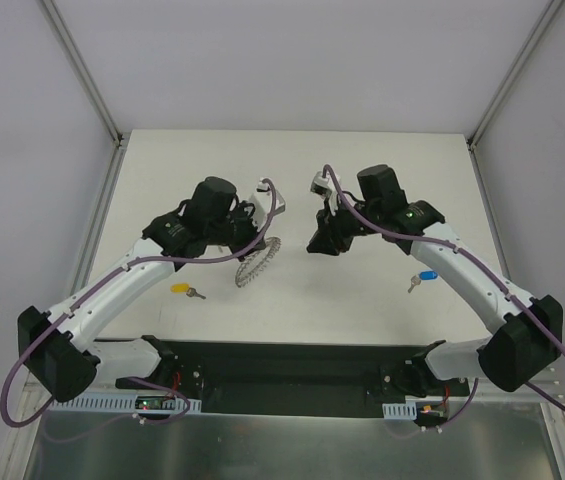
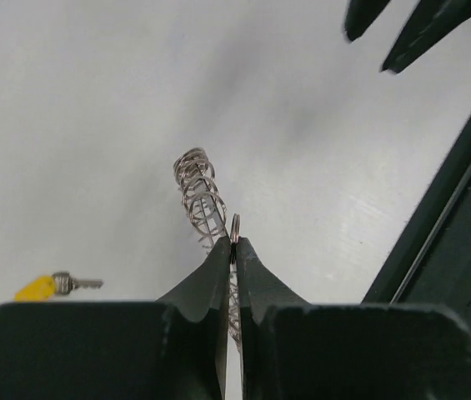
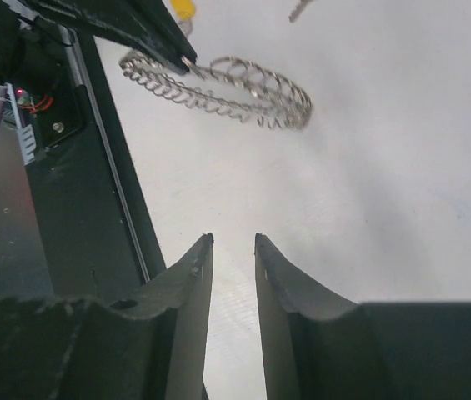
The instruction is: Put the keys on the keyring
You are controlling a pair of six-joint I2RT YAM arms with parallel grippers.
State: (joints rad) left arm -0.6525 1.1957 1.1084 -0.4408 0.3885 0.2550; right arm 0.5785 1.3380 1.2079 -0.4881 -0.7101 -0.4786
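Pinching the big silver-grey wire-looped metal keyring (image 2: 197, 187) by its rim, the left gripper (image 2: 235, 243) is clamping it tilted. The right gripper (image 3: 233, 240) is hanging narrowly parted and empty. I'd be steadying the ring and dropping squarely over the blue-headed silver key (image 1: 423, 279), which is lying well apart from those jaws, beside the right forearm.

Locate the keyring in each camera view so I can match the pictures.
Top external: keyring sits left of centre, at the left arm's tip.
Left wrist: keyring at centre, edge-on, rising from the shut left hand.
Right wrist: keyring at upper centre, a loop-edged arc.
Shared landmark: yellow key, lower left in the left wrist view, at the top edge in the right wrist view.
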